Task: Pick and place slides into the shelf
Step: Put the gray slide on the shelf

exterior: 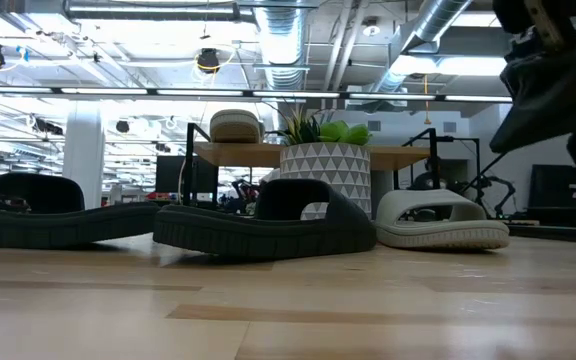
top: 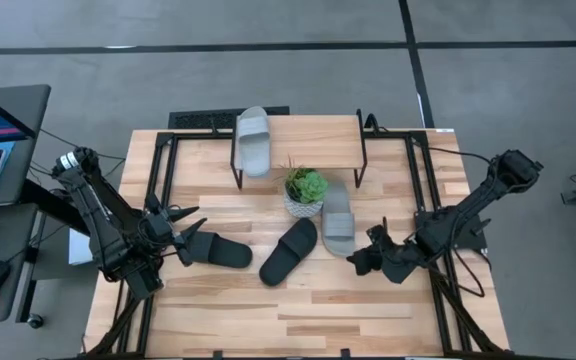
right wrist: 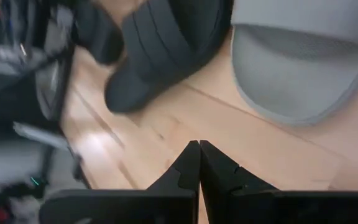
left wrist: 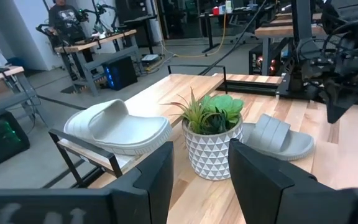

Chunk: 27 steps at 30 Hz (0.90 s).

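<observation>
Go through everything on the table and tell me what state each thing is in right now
Grey slide on shelf: placed, on the shelf top.
Grey slide by plant: on the table, not yet placed.
Middle black slide: on the table.
Left black slide: on the table, at left gripper.
Left gripper: open.
Right gripper: shut, empty.
Potted plant: upright.

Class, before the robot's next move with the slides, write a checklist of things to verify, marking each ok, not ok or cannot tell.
1. Room on the shelf beside the grey slide already there: ok.
2. Left gripper holds the black slide: cannot tell; it is at the slide's end, fingers apart.
3. Right gripper is free: ok, shut on nothing.
4. Plant pot clear of the path to the shelf: not ok, it stands in front of the shelf.
5. All slides shelved: not ok, both black slides and second grey slide lie on the table.
</observation>
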{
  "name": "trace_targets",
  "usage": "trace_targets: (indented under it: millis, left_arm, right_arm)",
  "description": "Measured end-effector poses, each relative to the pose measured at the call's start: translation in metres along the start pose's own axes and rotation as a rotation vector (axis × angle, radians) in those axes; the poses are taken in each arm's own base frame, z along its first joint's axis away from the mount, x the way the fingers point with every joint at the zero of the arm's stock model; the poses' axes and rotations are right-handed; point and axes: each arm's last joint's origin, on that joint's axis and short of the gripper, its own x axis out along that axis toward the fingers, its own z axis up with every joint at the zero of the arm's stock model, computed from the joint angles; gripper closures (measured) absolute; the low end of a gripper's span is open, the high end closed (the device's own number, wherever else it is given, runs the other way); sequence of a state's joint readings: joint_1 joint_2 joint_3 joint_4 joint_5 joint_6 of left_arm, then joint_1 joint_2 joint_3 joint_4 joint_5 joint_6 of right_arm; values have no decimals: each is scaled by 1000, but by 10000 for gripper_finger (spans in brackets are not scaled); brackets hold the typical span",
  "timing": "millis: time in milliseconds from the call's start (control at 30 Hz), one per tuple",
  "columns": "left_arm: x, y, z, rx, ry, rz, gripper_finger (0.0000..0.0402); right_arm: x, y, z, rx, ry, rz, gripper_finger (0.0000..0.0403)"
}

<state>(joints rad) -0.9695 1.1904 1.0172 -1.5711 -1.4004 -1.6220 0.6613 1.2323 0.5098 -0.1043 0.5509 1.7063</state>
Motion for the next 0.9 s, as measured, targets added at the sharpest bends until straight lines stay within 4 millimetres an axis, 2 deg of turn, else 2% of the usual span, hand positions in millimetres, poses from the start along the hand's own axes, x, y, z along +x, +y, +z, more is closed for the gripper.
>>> trace_targets:
  millis: [167,367,467,600,667,800,900]
  left_arm:
    - [0,0,0,14,5,0,260]
    - [0,0,0,44,6,0,260]
    - [0,0,0,48,7,0,260]
    - [0,0,0,48,7,0,260]
    - [0,0,0,48,9,0,260]
    - [0,0,-1,49,40,1,260]
    - [0,0,-2,49,54,1,260]
  right_arm:
    - [1,5,-2,140,-30,55,402]
    - [12,21,-8,-114,148,200,368]
    - [21,31,-7,-300,224,191,340]
    - [33,34,-4,-506,362,-51,321]
    - [34,42,1,-607,383,-159,318]
    - [29,62,11,-803,360,-350,325]
    - [23,84,16,-924,286,-422,335]
